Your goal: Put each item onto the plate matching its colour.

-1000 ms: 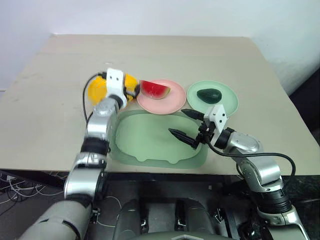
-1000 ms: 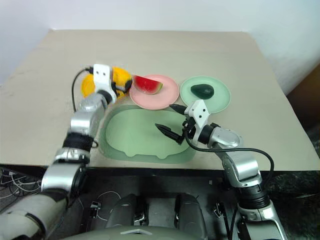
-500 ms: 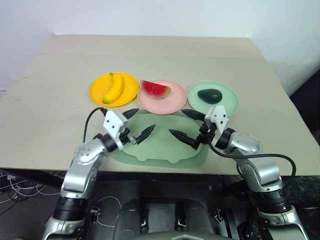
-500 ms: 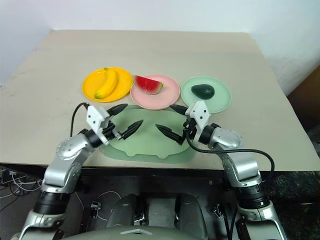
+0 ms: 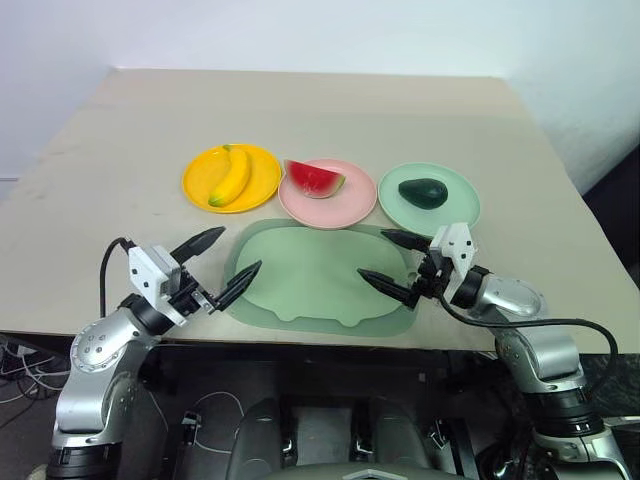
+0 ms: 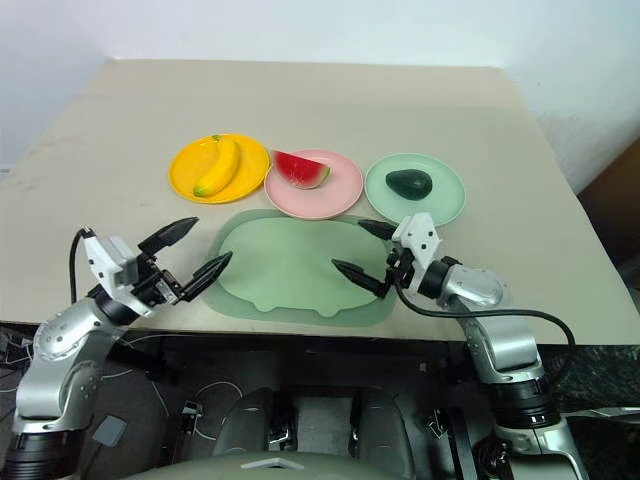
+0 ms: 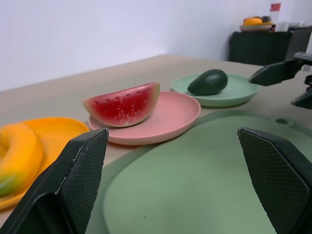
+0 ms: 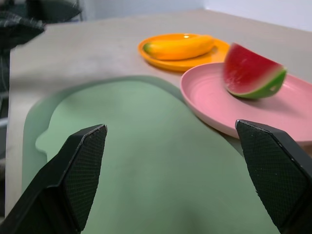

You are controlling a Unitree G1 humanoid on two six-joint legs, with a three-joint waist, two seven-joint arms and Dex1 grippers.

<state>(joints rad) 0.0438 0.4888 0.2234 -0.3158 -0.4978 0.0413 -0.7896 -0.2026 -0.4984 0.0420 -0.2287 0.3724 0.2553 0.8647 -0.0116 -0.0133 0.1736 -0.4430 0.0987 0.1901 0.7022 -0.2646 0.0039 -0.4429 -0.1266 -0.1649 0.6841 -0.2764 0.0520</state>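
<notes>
Three plates stand in a row across the table. The yellow banana (image 5: 231,177) lies on the yellow-orange plate (image 5: 200,186). On the pink plate (image 5: 340,207) rests the red watermelon wedge (image 5: 314,179). The dark green avocado (image 5: 422,192) sits on the pale mint plate (image 5: 460,208). My left gripper (image 5: 219,267) hangs open and empty near the table's front edge, left of the mat. My right gripper (image 5: 393,262) is open and empty over the mat's right end, just in front of the mint plate.
A large pale green mat (image 5: 310,280) with rounded corners lies in front of the plates, reaching to the table's front edge (image 5: 300,335). The beige tabletop stretches behind the plates to the far wall.
My left arm has drawn back from the yellow-orange plate to the table's front left edge, leaving the banana on that plate. The right gripper has barely shifted.
</notes>
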